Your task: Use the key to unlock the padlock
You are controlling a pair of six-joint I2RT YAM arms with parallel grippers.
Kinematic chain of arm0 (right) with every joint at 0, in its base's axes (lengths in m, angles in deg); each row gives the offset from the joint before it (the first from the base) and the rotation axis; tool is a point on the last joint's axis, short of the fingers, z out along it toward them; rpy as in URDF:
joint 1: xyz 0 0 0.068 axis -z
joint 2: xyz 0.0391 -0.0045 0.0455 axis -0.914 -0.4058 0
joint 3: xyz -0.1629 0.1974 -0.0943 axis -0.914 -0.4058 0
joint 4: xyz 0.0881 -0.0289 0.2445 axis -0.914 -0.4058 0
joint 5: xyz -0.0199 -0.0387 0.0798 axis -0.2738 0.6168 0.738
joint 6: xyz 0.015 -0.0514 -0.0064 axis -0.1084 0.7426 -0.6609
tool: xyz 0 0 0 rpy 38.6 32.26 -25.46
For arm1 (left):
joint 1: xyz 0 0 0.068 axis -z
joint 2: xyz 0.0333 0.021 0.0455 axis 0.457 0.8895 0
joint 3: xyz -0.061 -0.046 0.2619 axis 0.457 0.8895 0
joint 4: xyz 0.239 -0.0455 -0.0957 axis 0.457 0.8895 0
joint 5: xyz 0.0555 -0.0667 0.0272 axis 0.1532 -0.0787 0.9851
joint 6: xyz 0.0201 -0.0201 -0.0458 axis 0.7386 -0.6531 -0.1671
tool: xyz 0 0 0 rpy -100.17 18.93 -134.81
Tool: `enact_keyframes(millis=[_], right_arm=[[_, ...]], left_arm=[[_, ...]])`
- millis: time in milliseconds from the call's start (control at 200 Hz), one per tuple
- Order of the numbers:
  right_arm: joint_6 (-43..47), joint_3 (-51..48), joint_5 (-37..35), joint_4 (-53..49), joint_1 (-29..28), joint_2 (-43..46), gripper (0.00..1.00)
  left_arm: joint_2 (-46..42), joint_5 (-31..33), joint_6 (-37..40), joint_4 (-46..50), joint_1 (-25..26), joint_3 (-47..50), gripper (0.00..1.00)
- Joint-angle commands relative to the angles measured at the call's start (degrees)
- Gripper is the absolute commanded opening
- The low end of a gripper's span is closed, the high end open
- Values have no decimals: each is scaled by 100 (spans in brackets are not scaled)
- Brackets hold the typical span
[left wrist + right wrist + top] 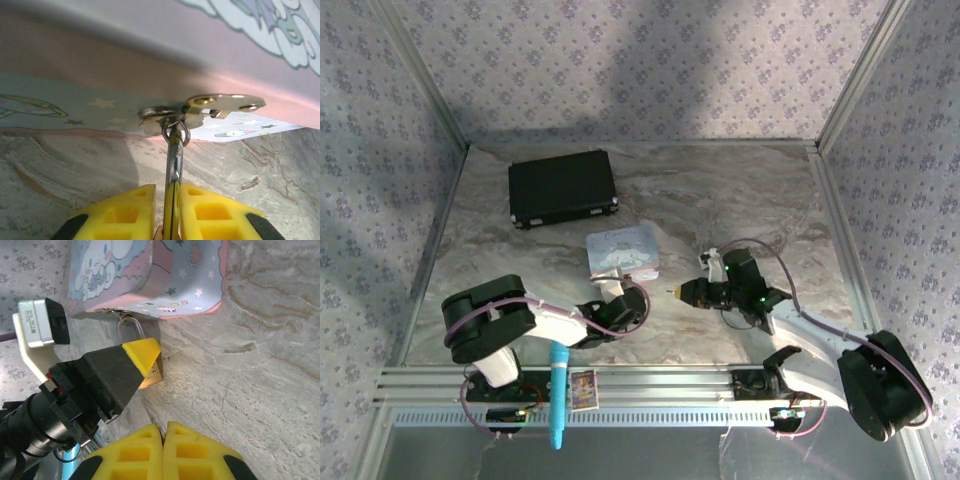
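Observation:
The padlock (173, 165) hangs by its thin shackle from the hasp (200, 106) on the front of the pastel tin (150, 60). My left gripper (168, 189) is shut on the padlock's body, which I see edge-on between the yellow fingers. In the right wrist view the brass padlock (151, 379) pokes out under the left gripper's yellow fingertip (142, 352). My right gripper (164, 426) is shut on the key (152, 417). Its thin silvery blade points up toward the padlock's underside, a short gap away. From above, the left gripper (615, 290) and right gripper (682, 292) face each other just below the tin (623, 252).
A black case (563, 187) lies at the back left of the marble table. A blue pen-shaped stick (559, 395) and a small card (583, 388) rest on the front rail between the arm bases. Patterned walls close in both sides and the back.

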Motion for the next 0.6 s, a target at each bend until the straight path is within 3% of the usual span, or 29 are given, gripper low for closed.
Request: enact_keyframes(millis=[0, 155, 305, 595], right_arm=[[-1016, -163, -189, 449, -163, -357, 0], [-2258, -354, -346, 1868, -678, -1271, 0], [-2900, -418, -593, 3277, -1107, -2031, 0], [-3881, -704, -1004, 4566, -1278, -2432, 0]], left_arm=[[-65, -496, -306, 732, 8, -109, 13], [-264, -769, -955, 1061, -116, -132, 12], [-563, -951, -1434, 676, -242, 154, 8], [-1008, -648, -2563, 577, -220, 402, 2]])
